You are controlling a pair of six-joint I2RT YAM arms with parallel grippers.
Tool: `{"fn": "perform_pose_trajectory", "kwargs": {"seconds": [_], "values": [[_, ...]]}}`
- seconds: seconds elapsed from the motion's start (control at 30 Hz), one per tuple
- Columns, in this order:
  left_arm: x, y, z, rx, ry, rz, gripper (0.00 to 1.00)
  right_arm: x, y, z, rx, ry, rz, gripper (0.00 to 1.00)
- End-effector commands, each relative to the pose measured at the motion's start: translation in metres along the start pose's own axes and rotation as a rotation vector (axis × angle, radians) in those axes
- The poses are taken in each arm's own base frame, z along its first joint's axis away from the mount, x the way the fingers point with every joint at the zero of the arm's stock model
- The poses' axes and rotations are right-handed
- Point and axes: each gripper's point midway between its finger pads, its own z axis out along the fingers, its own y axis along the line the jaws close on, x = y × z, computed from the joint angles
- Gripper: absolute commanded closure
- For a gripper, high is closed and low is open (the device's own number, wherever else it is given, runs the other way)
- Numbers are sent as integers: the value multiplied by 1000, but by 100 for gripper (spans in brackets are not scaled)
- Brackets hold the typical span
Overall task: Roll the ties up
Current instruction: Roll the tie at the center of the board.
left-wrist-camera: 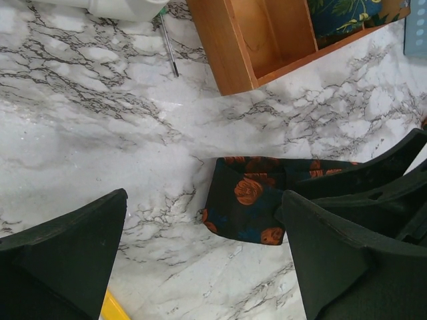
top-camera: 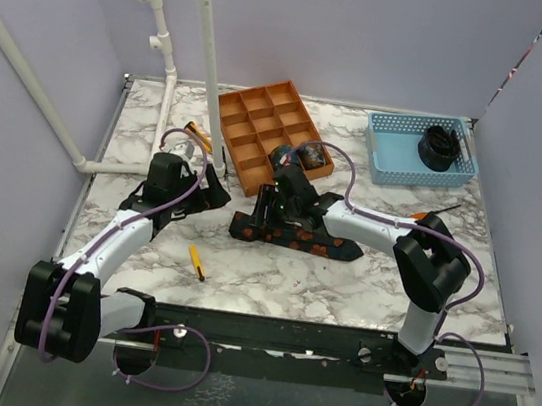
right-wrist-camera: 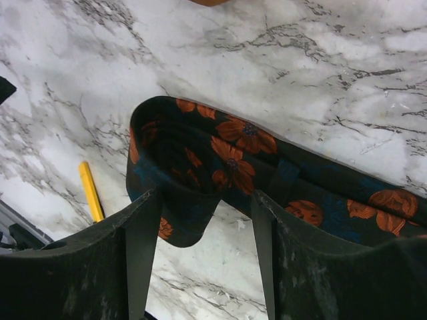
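A dark navy fabric necktie with orange-red flowers (top-camera: 292, 234) is lying flat across the middle of the white marble-patterned table (top-camera: 340, 284), its left end folded back on itself into a loose first loop. The right gripper (right-wrist-camera: 203, 200) is straddling that fold with its jaws partly apart. One finger is against the cloth and a sliver of marble is showing beside the other, so nothing is being clamped yet. The left gripper (top-camera: 202, 188) is hanging spread wide and empty just left of the tie's end. A dark coil (top-camera: 441, 146), apparently a finished tie, is sitting in the light blue perforated plastic basket (top-camera: 388, 159) at the far right. The orange wooden compartment tray (top-camera: 262, 126) is standing just beyond the work.

The danger is lying in the fold: the fabric looks slack and slippery, and a pinch catching only the upper layer would likely let the loop spring flat. A turn started off-square would wind into a cone rather than a tight coil. The long free tail to the right could also drag sideways across the marble, since the left gripper is holding nothing down.
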Motion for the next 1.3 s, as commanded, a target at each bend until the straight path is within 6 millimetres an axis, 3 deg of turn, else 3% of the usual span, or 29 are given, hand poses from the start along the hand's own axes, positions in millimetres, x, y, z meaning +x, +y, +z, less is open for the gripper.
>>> {"fn": "perform_pose_trajectory", "kwargs": {"seconds": [0.0,0.2,0.53,0.73,0.9,1.07,1.27], "values": [[6,-4,4,51,23,7,2,18,-19,5,71,47,-17,42],[13,-9,7,90,54,8,3,22,-39,3,124,32,-11,46],[41,-27,14,188,176,51,4,32,-61,3,133,38,7,48],[69,-42,21,236,275,109,3,33,-65,4,129,31,-4,48],[79,-43,31,245,341,126,4,37,-62,4,95,44,-7,49],[84,-41,40,242,390,124,14,37,-59,3,75,42,-19,50],[96,-46,47,258,446,127,36,33,-51,-2,44,37,-33,49]]}}
